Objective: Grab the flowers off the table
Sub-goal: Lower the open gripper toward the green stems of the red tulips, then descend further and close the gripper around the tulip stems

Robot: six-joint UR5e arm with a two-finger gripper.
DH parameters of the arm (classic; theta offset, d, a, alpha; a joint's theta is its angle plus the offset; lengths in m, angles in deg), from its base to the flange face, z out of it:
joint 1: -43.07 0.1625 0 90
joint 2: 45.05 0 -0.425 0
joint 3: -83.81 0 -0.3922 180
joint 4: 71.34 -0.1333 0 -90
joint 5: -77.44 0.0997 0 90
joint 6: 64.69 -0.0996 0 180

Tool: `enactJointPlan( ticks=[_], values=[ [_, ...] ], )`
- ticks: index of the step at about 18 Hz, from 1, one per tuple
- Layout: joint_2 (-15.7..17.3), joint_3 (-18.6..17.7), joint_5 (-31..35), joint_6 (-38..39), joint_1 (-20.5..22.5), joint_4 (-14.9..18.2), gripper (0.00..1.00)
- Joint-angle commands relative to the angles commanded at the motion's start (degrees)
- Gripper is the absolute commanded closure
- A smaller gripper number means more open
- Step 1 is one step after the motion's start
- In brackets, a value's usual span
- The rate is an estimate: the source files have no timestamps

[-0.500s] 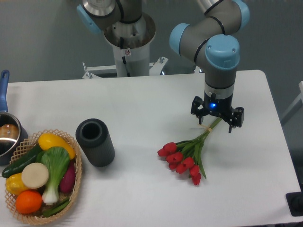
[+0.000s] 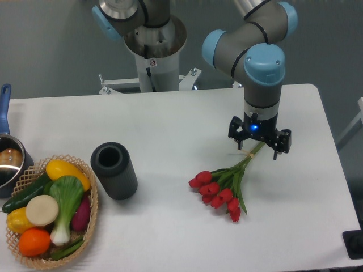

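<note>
Step in hand: approach and alignment, by judgement; no grasp made. Gripper poised above the stem end of the flowers, fingers spread wide apart, one to either side of the stems, nothing between them but air. Whether fingertips touch the table cannot be told from this angle.

Flowers lying flat on the table, right of centre, red buds toward the near edge, green stems running up and right under the gripper (tie band visible just below the near finger).

Elsewhere: dark cylinder upright, well apart to the left; basket of vegetables at the near left corner; pot at the left edge. None in the way.

Next move, as judged: descend straight down to bracket the stems, close firmly near the tie, then lift. Thin stems lying low call for a deep descent; shallow closing likely to miss or pinch only a leaf.
</note>
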Motion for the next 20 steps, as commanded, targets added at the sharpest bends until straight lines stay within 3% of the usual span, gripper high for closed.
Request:
enactJointPlan(
  ticks=[3,9,13,20],
  values=[
    [-1.76,0.17,0.26,-0.08,-0.18,-0.28,0.00],
    [-8.70,2.72,0.18,-4.20,-2.81,-0.19,0.00],
    [-8.71,1.76,-0.26,-5.09,-2.99,0.25,0.00],
    [-7.83,1.05,-1.93,-5.00,-4.22,4.29,0.00]
  ],
)
